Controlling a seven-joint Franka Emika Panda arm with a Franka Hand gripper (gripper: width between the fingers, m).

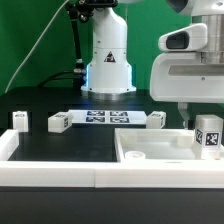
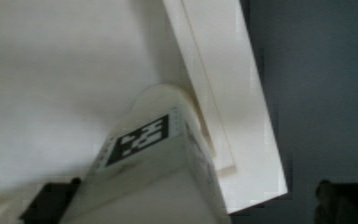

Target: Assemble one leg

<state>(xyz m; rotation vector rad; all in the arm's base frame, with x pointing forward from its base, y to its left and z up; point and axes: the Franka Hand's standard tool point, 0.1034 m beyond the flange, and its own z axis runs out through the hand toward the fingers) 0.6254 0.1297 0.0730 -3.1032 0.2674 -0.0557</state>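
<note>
**Leg held over the panel's right side**

Clamped between the fingers of the gripper (image 1: 206,128) — one leg (image 1: 209,133), tagged faces outward, hanging just above the far right part of the white square panel (image 1: 150,152) at the exterior view's right. Seen from the wrist: the same leg (image 2: 144,165) pointing down beside the panel's raised rim (image 2: 220,90). Three more legs (image 1: 58,121) on the black table (image 1: 60,145), near the marker board (image 1: 108,118) — well apart from the gripper.
</note>
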